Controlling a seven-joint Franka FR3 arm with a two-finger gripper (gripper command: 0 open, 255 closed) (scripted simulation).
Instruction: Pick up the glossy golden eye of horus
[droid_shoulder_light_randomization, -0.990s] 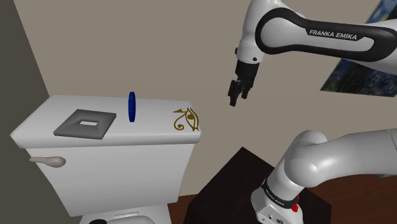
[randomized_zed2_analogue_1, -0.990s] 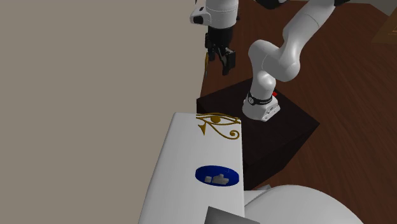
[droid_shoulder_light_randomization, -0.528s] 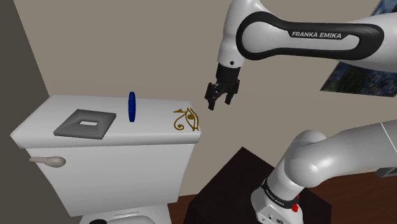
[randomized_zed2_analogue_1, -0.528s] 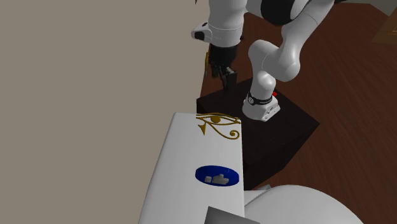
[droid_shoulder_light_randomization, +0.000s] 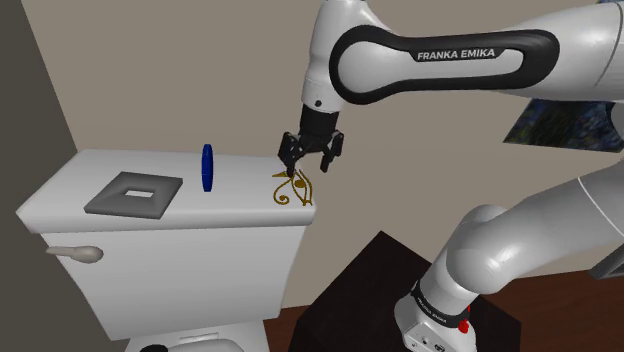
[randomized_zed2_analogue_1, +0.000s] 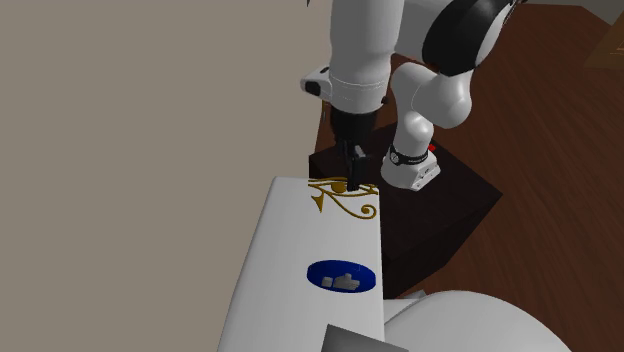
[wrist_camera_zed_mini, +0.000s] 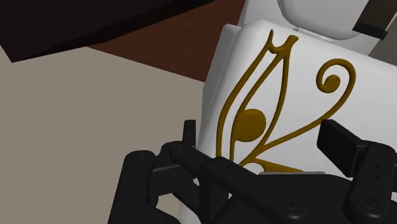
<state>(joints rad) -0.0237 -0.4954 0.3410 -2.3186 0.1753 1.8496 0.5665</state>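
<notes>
**Gripper (droid_shoulder_light_randomization: 309, 163) over golden eye of Horus (droid_shoulder_light_randomization: 293, 189), no grasp**

Fingers are spread with nothing clamped, hovering just above the eye. The eye lies flat at the shoulder view's right end of the white toilet tank lid (droid_shoulder_light_randomization: 240, 212). A blue disc (droid_shoulder_light_randomization: 207, 167) stands on edge to its left, and a grey square plate (droid_shoulder_light_randomization: 135, 194) sits further left.

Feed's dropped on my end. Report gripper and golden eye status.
Gripper open, low over toilet tank lid. Golden eye of Horus flat on lid, ungripped. Blue disc upright, well aside; path clear.
</notes>
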